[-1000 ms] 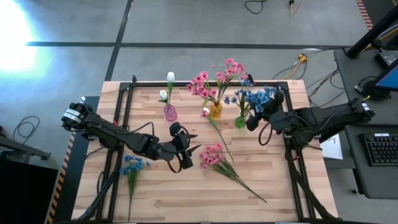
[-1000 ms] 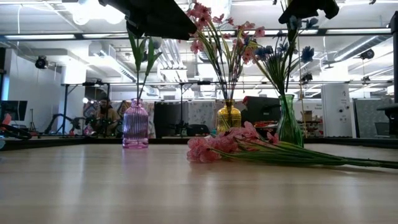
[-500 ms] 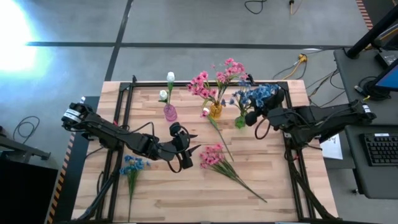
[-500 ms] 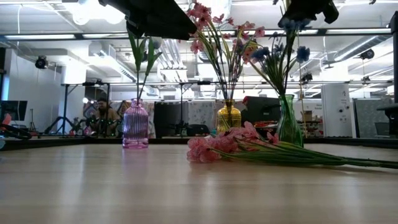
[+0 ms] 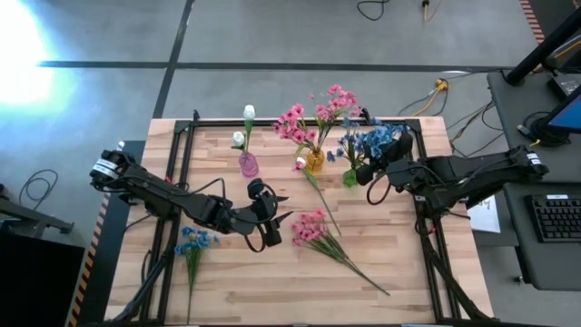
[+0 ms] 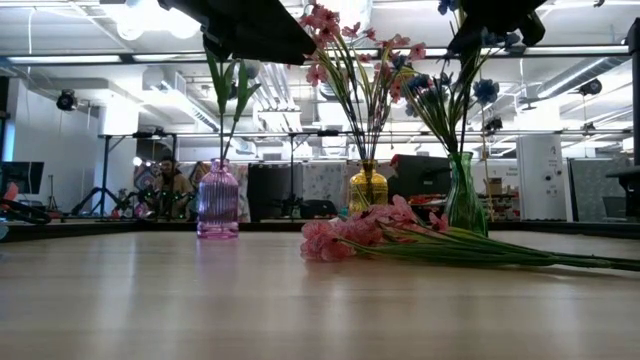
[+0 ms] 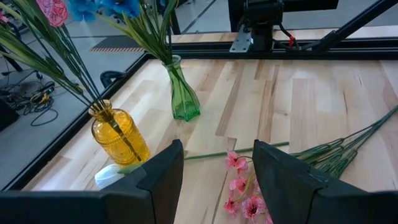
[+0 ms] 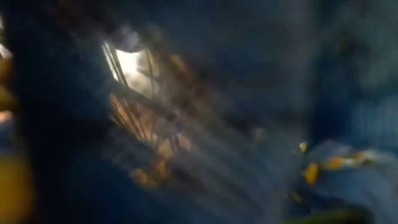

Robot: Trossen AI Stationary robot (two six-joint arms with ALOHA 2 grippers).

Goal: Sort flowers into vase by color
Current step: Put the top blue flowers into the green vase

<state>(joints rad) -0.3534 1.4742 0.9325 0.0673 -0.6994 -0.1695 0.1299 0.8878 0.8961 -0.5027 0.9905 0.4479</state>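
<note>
Blue flowers hide right tool, clamped shut at green vase; left tool half-open, empty.

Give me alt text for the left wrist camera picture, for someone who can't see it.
The left gripper hangs open over a wooden table, above loose pink flowers. Beyond stand a yellow vase and a green vase, both holding green stems.

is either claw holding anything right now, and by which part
The right claw is shut among the blue flowers above the green vase; the exact hold is hidden. The left claw is open, empty.
</note>
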